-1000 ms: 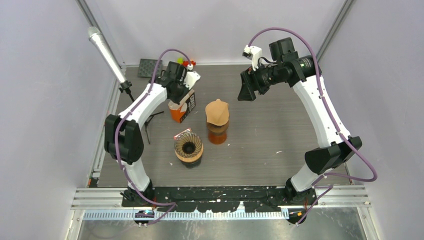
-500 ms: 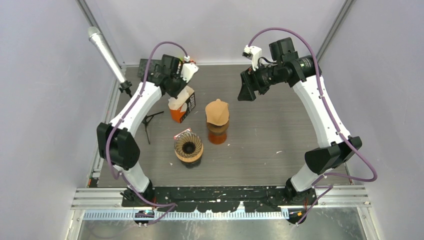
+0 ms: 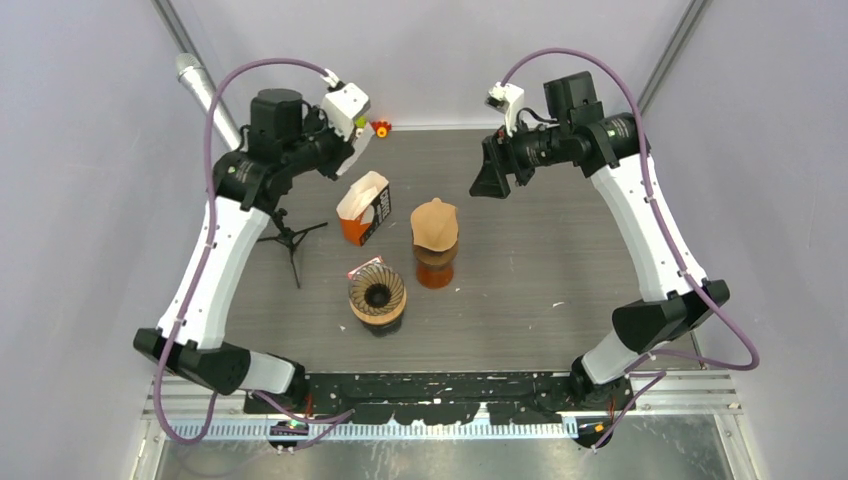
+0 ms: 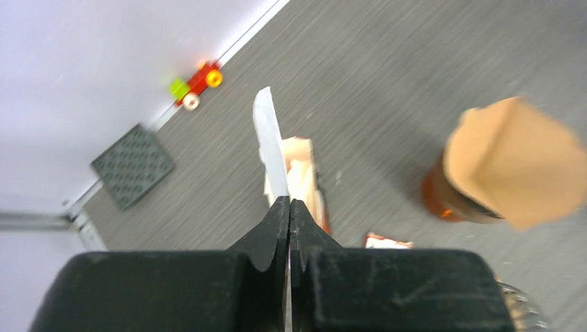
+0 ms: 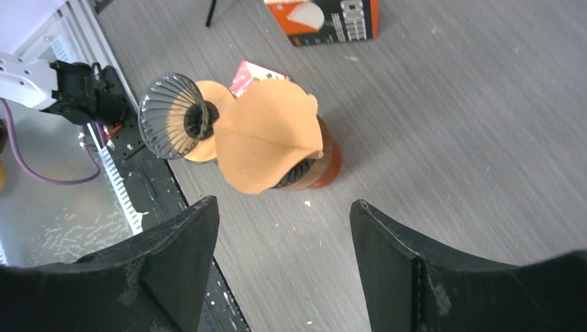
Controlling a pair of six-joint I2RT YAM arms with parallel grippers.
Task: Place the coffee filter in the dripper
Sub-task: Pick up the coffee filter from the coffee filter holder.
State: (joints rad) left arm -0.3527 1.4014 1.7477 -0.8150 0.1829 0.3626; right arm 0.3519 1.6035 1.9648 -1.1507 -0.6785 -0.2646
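Above the worktop's [image 4: 415, 69] far-left corner, the left gripper [image 4: 289, 202] pinches the edge of what looks like a flimsy, featherlight white paper coffee filter [image 4: 268, 138], while the right gripper [image 5: 282, 207] hangs open.

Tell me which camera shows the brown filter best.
Right wrist: the brown filter is large, sharp and whole there. Top external shows it small, from above; left wrist shows it blurred, near the right edge.
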